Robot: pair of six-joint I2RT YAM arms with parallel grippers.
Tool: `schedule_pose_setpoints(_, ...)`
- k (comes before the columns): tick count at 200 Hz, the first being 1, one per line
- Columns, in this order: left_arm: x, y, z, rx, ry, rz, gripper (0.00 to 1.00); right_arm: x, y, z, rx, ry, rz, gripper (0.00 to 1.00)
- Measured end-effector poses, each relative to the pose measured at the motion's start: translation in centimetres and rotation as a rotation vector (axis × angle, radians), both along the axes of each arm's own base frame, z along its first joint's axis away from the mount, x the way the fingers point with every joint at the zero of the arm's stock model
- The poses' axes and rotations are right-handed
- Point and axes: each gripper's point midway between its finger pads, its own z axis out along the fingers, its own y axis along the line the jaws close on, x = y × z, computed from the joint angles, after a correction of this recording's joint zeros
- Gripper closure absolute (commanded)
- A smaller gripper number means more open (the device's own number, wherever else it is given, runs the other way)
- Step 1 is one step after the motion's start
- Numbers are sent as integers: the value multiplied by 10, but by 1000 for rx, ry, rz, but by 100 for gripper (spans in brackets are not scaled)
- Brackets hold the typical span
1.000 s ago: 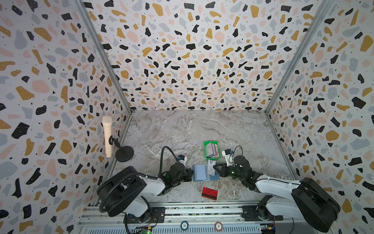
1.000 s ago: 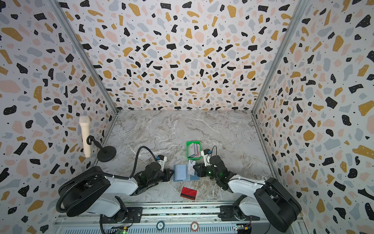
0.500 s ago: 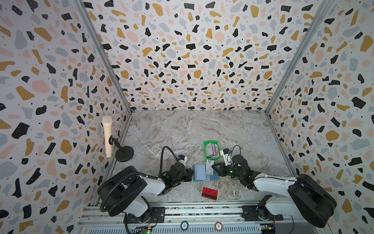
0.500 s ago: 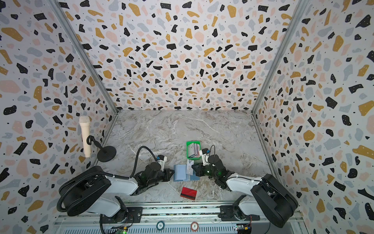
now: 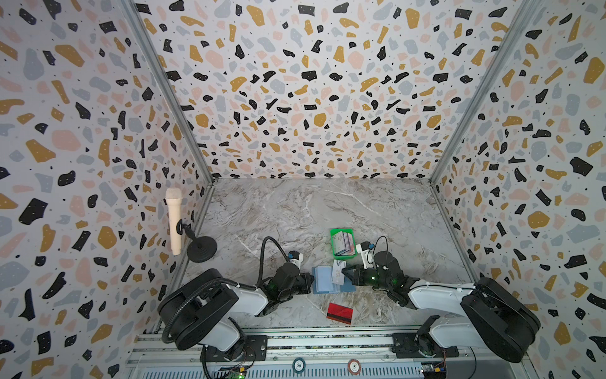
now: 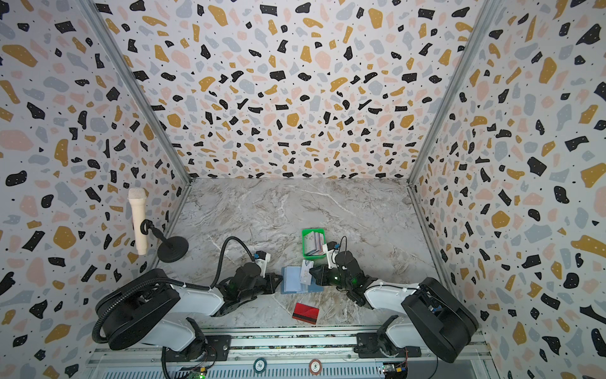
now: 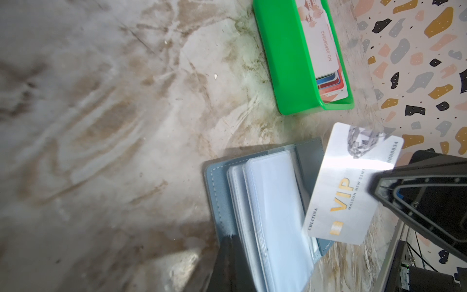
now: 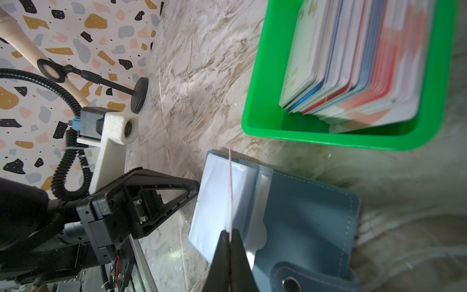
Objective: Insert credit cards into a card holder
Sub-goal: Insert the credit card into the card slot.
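Stretched low over the desk (image 5: 295, 213) from 3 o'clock, with right tool (image 5: 343, 275) clamped on a white card (image 5: 338, 276), tilted above the open holder (image 5: 321, 283). Stretched low from 9 o'clock too, with left tool (image 5: 311, 281) closed, tip touching the holder's rim. At the holder's 12 o'clock, a tray (image 5: 342, 255) of cards (image 5: 345, 243); at 6, a red card (image 5: 339, 312).

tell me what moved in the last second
The right arm edged slightly toward the open card holder, bringing the white card a touch further over it. Its jaws stayed shut on the card, and nothing was taken or let go. The left jaws stayed shut on the holder's edge. The red card and green tray did not move.
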Motion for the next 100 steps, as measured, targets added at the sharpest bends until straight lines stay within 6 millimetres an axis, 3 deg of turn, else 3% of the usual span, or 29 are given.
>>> schedule_pose_setpoints(100, -2, -3, 1, -15, 8, -11, 100, -12, 1, -16, 7, 117, 34, 100)
